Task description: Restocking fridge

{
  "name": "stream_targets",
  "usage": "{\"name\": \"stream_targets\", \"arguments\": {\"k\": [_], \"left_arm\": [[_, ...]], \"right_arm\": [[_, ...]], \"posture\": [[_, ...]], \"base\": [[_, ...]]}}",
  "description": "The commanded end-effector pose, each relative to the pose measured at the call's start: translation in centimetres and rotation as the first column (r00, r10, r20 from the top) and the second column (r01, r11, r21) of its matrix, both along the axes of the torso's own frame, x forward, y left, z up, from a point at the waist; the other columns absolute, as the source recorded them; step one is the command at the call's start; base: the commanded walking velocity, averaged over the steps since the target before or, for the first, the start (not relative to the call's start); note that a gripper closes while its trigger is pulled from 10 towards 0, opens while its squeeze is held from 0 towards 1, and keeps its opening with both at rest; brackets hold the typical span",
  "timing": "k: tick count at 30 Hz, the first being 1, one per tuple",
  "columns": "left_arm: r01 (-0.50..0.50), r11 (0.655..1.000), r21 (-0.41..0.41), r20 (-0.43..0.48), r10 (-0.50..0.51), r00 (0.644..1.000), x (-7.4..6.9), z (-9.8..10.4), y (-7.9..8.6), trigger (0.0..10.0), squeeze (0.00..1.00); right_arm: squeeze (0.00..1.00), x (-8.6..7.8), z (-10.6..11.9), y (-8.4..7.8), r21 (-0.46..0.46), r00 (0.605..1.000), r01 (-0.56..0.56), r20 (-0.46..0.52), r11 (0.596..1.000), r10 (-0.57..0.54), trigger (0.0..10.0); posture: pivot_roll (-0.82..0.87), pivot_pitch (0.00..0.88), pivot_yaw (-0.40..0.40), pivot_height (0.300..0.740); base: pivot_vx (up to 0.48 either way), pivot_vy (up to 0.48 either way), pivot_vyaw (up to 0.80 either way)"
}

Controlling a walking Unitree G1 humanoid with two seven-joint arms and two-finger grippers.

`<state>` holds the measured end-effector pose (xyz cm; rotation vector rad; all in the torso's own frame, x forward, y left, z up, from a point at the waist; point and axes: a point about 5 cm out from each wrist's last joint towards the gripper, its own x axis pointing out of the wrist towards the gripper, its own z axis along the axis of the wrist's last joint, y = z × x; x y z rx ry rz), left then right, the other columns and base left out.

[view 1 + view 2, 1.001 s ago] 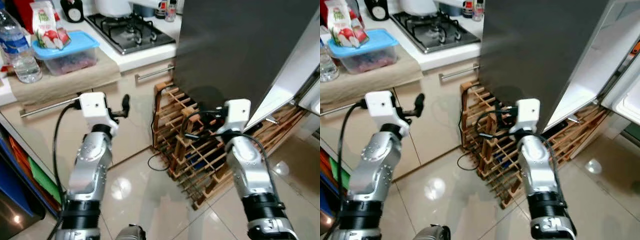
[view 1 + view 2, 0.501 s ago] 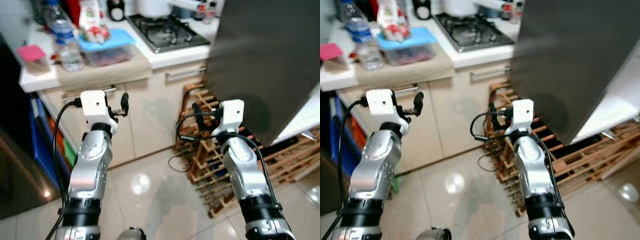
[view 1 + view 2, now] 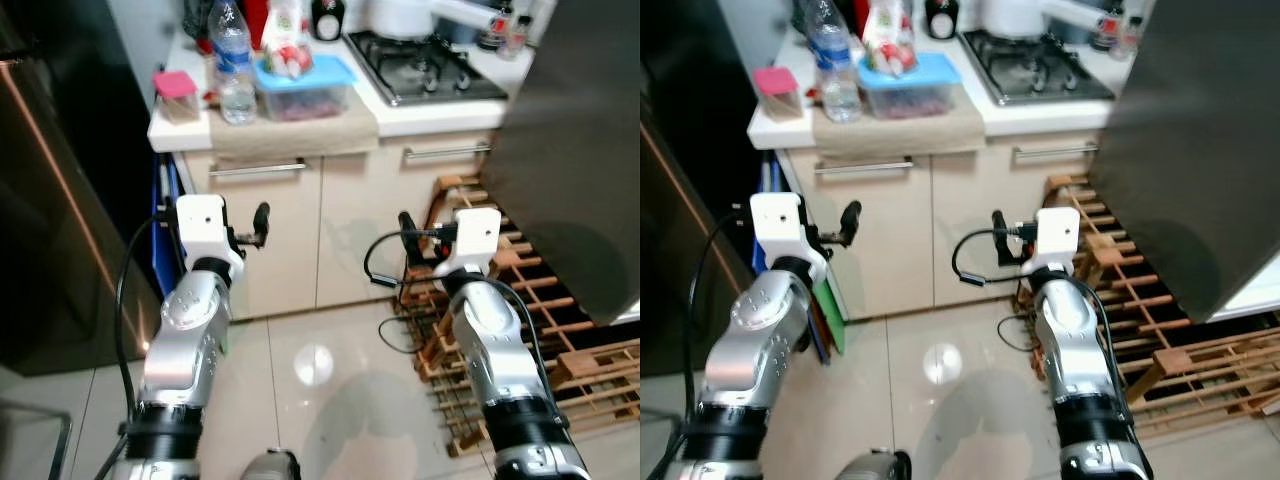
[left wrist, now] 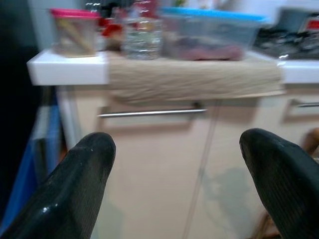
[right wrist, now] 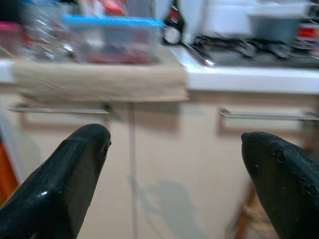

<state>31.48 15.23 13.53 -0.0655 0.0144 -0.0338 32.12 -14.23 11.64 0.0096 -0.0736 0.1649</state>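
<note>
Both tools, left tool and right tool, hang spread wide and empty before the cupboard doors. Beyond, on the worktop, a blue-lidded container sits on a tan cloth, beside a water bottle and a pink-lidded jar. The dark fridge stands to the right.

No text, brand, number or sign can be read. The bottle on the tabletop carries a blue label, and the bag on the blue-lidded box has green and red print, but both are too small and blurred to make out any letters. The small bottles beside the stove also bear labels that cannot be read.
</note>
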Motion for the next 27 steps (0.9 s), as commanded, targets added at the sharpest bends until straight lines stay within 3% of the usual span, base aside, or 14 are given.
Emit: {"name": "stream_targets", "arguments": {"k": [1,3,4,6,9,15,18,22,25,27], "left_arm": [[0.013,1.000,0.000,0.020,-0.013,1.000,0.3,0.4,-0.6,10.0,0.00],[0.024,1.000,0.001,0.030,-0.024,0.999,0.6,0.7,-1.0,10.0,0.00],[0.047,0.999,0.007,0.052,-0.047,0.998,0.9,1.2,-1.5,10.0,0.00],[0.059,0.998,0.012,0.071,-0.060,0.996,1.0,1.7,-1.8,10.0,0.00],[0.068,0.998,0.013,0.087,-0.069,0.994,1.2,2.1,-2.0,10.0,0.00],[0.090,0.996,0.003,0.078,-0.090,0.993,0.8,1.4,-2.4,10.0,0.00],[0.179,0.984,-0.010,0.156,-0.175,0.972,0.9,2.4,-3.2,10.0,0.00],[0.160,0.987,-0.021,0.230,-0.151,0.961,1.4,4.5,-3.6,10.0,0.00],[0.165,0.986,-0.030,0.306,-0.148,0.940,1.8,6.5,-3.8,10.0,0.00],[0.157,0.987,-0.017,0.337,-0.142,0.931,1.9,7.2,-3.9,10.0,0.00]], "right_arm": [[0.69,0.2,0.3,-0.1,-0.013,1.000,0.008,0.020,1.000,-0.008,10.0],[0.65,0.3,0.3,-0.4,-0.003,0.999,0.042,0.019,0.999,-0.042,10.0],[0.23,0.4,0.5,-0.6,0.000,0.998,0.060,0.025,0.998,-0.060,10.0],[0.18,0.4,0.7,-0.8,-0.006,0.997,0.065,0.033,0.998,-0.064,10.0],[0.22,0.6,1.2,-1.2,-0.020,0.996,0.072,0.052,0.997,-0.071,10.0],[0.18,0.6,1.0,-1.9,-0.004,0.992,0.118,0.045,0.993,-0.118,10.0],[0.18,0.6,1.3,-2.1,-0.019,0.989,0.133,0.068,0.991,-0.131,10.0],[0.18,1.0,2.6,-2.2,-0.028,0.983,0.142,0.117,0.989,-0.138,10.0],[0.18,1.0,3.9,-1.5,-0.077,0.981,0.098,0.177,0.992,-0.083,10.0],[0.18,1.0,3.8,-1.5,-0.039,0.985,0.086,0.155,0.996,-0.079,10.0]], "posture": [[-0.05,0.000,0.037,0.740],[-0.04,0.000,0.034,0.740],[-0.04,0.000,0.029,0.740],[-0.04,0.000,0.030,0.740],[-0.04,0.000,0.025,0.740],[-0.05,0.000,0.004,0.740],[-0.05,0.000,-0.014,0.740],[-0.08,0.000,-0.017,0.740],[-0.11,0.000,-0.007,0.740],[-0.12,0.000,0.001,0.740]], "base": [[0.000,0.000,0.57],[0.000,0.000,0.00],[0.000,0.000,0.00],[0.000,0.000,0.00],[0.000,0.000,0.70],[0.000,0.000,0.23],[0.263,0.000,0.00],[0.480,0.000,0.00],[0.480,0.000,0.00],[0.480,0.000,0.00]]}}
